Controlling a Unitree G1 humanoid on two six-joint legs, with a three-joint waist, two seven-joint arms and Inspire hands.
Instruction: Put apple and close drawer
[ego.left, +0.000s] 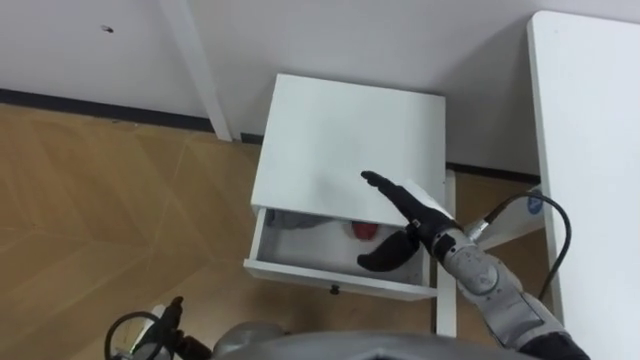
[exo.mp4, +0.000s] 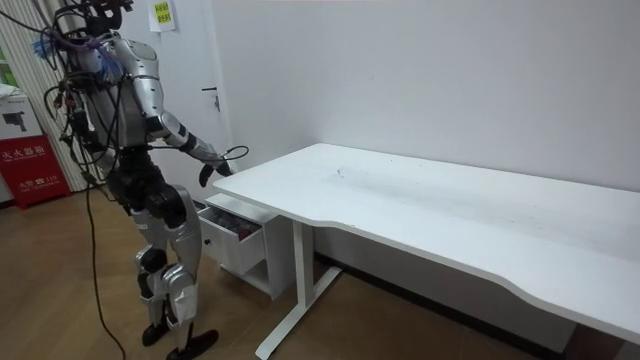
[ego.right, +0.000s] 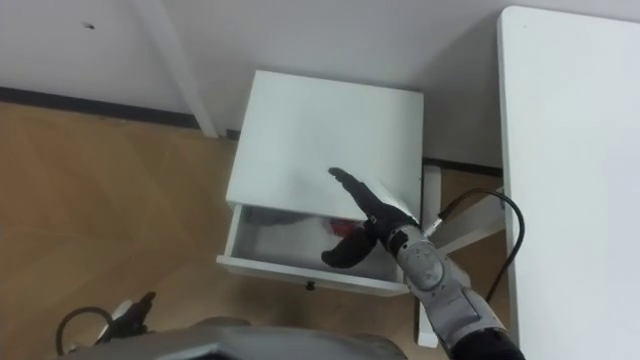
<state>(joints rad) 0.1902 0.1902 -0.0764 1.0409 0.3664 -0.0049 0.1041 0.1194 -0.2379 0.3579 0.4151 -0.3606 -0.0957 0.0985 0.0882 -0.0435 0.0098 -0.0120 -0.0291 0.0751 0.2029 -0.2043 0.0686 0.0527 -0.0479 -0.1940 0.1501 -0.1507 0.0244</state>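
"Starting at seven o'clock, what did the eye views hold?"

"The left hand (ego.left: 168, 322) sat low there, idle. It was open. Toward twelve stood the white cabinet (ego.left: 340, 140), with its drawer (ego.left: 300, 268) open toward six. The apple (ego.left: 362, 232) lay inside the drawer, near its right end. The right hand (ego.left: 415, 228) hovered just at three o'clock of the apple, fingers straight, thumb spread apart, holding nothing. The desk (ego.left: 590, 150) ran along three o'clock."

"So what could have gone wrong?"

"The thumb hung over the drawer's opening. I judged that a push from there could have nipped it under the cabinet top. Pushing only at the right end might have skewed the drawer and jammed it. A hard shove would likely have sent the apple rolling."

"And the room view?"

"It gave the stance: the robot upright at the desk's end, right arm stretched out above the drawer. The drawer's front hid the apple from that camera, and the eye views looked straight down onto it."
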